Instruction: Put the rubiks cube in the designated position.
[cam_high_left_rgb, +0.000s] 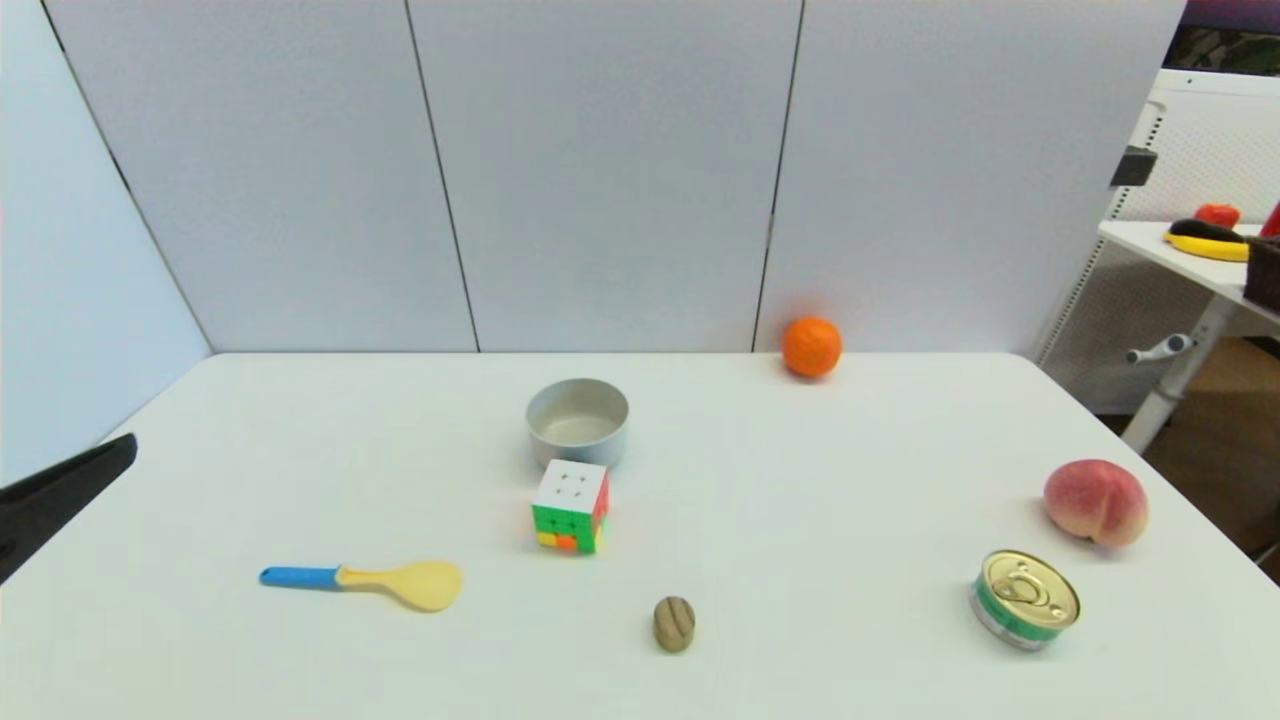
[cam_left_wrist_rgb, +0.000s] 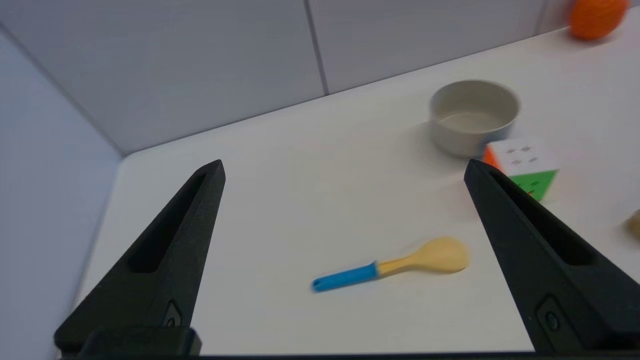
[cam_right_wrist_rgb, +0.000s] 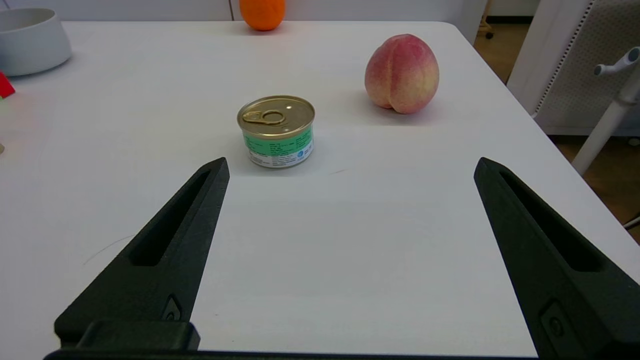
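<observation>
The white table (cam_high_left_rgb: 300, 450) is lying smooth and matte, with props scattered loosely across it, probably as distractors around the one item that matters. Near its middle the grey bowl (cam_high_left_rgb: 578, 421) is sitting upright — round, thick-walled, empty. The rubiks cube (cam_high_left_rgb: 571, 505) is resting just in front of it, very close or touching, its white dotted face up and glossy green, orange and yellow squares facing the robot; nothing is gripping it.

The left gripper (cam_left_wrist_rgb: 345, 172) is hanging above the table's left side with its long black tapered fingers spread wide and holding nothing, the cube off beside one fingertip. The right gripper (cam_right_wrist_rgb: 350, 165) is waiting equally spread and empty over the right side, facing a metal can (cam_right_wrist_rgb: 276, 131) and a fuzzy peach (cam_right_wrist_rgb: 402, 73).

A dimpled orange (cam_high_left_rgb: 811, 346) is sitting by the back wall, a blue-handled yellow spoon (cam_high_left_rgb: 370, 582) is lying flat, and a small ridged brown nut-like piece (cam_high_left_rgb: 674, 622) is resting nearest the robot.
</observation>
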